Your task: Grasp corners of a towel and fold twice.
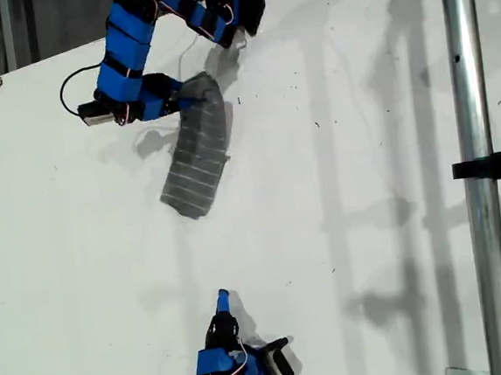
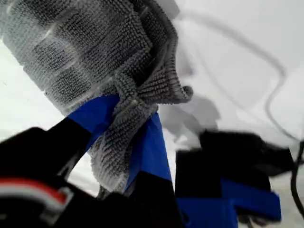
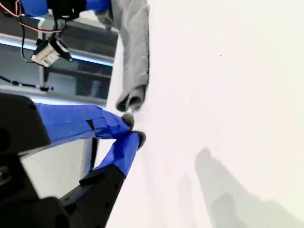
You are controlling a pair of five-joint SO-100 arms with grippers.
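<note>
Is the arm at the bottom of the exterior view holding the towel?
No, my second gripper is shut on nothing, apart from the towel.

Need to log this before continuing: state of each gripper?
My first gripper: shut on the towel.
My second gripper: shut, holding nothing.

In the first wrist view the towel (image 2: 90,52) runs off the picture's edge, and our first end effector (image 2: 126,137) covers the bunched part it pinches, so we cannot tell which corner that is. The dark blocks behind are blurred. In the exterior view the arm at the bottom edge (image 1: 235,364) is cut off, and its fingertips are too small to read.
</note>
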